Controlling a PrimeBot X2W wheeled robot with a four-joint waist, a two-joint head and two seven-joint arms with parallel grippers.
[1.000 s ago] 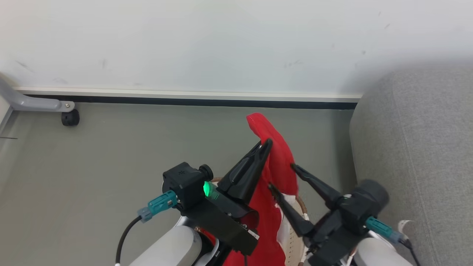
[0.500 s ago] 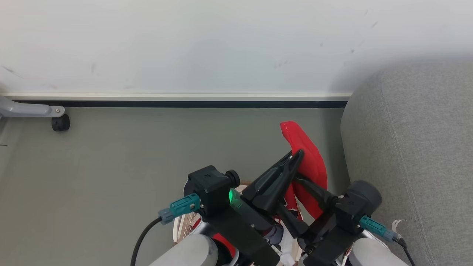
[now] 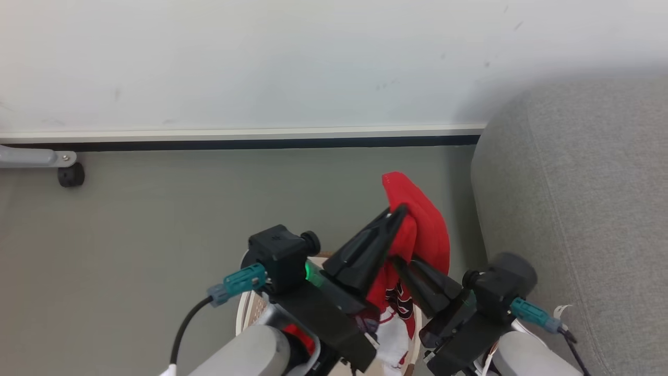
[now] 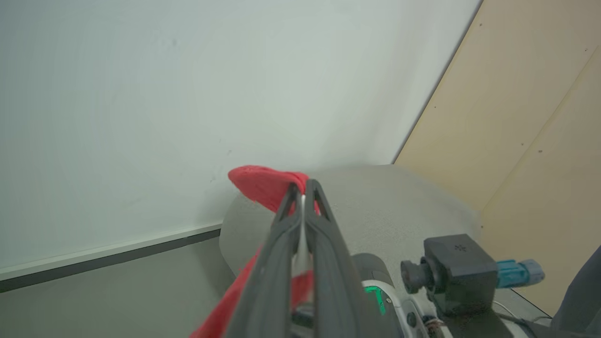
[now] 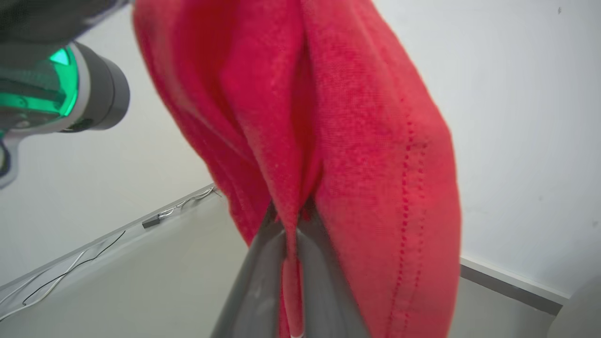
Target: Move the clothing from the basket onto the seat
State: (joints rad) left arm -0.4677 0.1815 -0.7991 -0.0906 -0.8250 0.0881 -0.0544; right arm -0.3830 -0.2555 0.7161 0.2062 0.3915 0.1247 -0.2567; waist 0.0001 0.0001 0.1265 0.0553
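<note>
The clothing (image 3: 425, 230) is bright-red fabric hanging in the air above the basket (image 3: 244, 313), whose cream perforated wall peeks out behind my left arm. My left gripper (image 3: 399, 211) is shut on the fabric's top fold, with a red peak standing above its tips. Just below, my right gripper (image 3: 404, 263) is shut on the same garment. A white panel with red print hangs down between the two arms. In the left wrist view the left gripper (image 4: 304, 188) pinches the clothing (image 4: 263, 183). In the right wrist view the right gripper (image 5: 291, 230) pinches the clothing (image 5: 375, 164). The grey seat (image 3: 574, 209) lies to the right.
A pale wall with a white-and-black skirting (image 3: 235, 138) runs across the back, over grey-green floor (image 3: 156, 219). A grey metal leg with a black caster (image 3: 70, 175) stands at the far left. A beige panel (image 4: 540, 117) rises beside the seat (image 4: 399, 206).
My right gripper's fingers, spread a second ago, have closed on the red fabric below the left gripper. The head camera has turned right, towards the seat.
</note>
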